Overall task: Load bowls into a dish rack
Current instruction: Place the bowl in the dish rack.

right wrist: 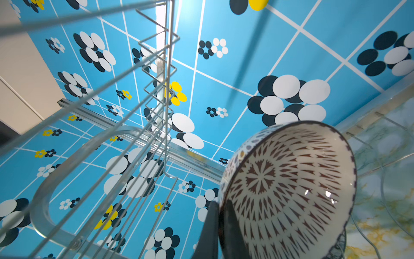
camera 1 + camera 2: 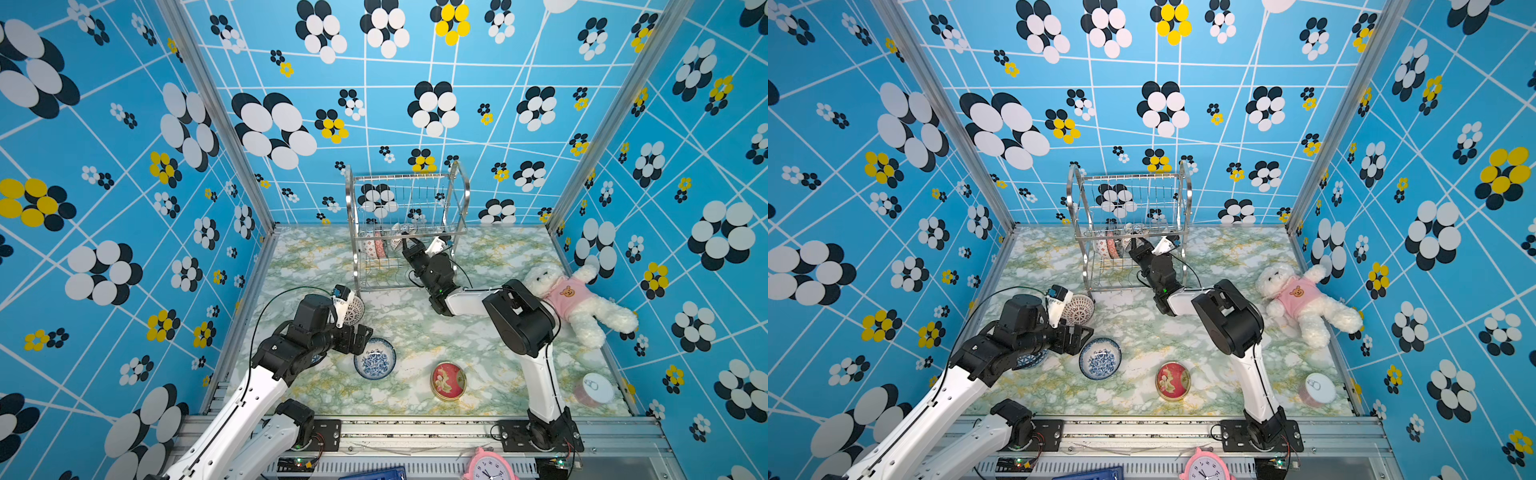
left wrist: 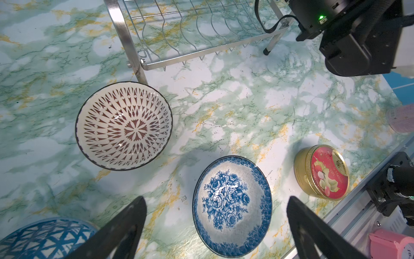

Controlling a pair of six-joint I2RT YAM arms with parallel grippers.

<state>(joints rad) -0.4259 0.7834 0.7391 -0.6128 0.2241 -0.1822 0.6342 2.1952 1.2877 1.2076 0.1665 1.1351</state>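
The dish rack (image 2: pixel 399 178) (image 2: pixel 1125 178) stands at the back of the table. Red-pink bowls (image 2: pixel 372 247) lean in its lower tier. My right gripper (image 1: pixel 220 206) (image 2: pixel 405 239) reaches into that tier among the rack wires (image 1: pixel 165 89), shut on the rim of a brown-patterned bowl (image 1: pixel 291 190). My left gripper (image 3: pixel 216 199) (image 2: pixel 361 332) hovers open over a blue floral bowl (image 3: pixel 233 206) (image 2: pixel 375 358) on the table. A dark-patterned bowl (image 3: pixel 124 125) (image 2: pixel 353 309) lies by the rack's front left leg. A blue lattice bowl (image 3: pixel 44 237) (image 2: pixel 1030 359) sits partly under the left arm.
A red tin with gold rim (image 2: pixel 449 380) (image 3: pixel 322 172) lies near the front edge. A white teddy bear (image 2: pixel 573 303) sprawls at the right wall. A pink cup with white lid (image 2: pixel 592 388) is at the front right. A pink clock (image 2: pixel 490 465) sits below the front rail.
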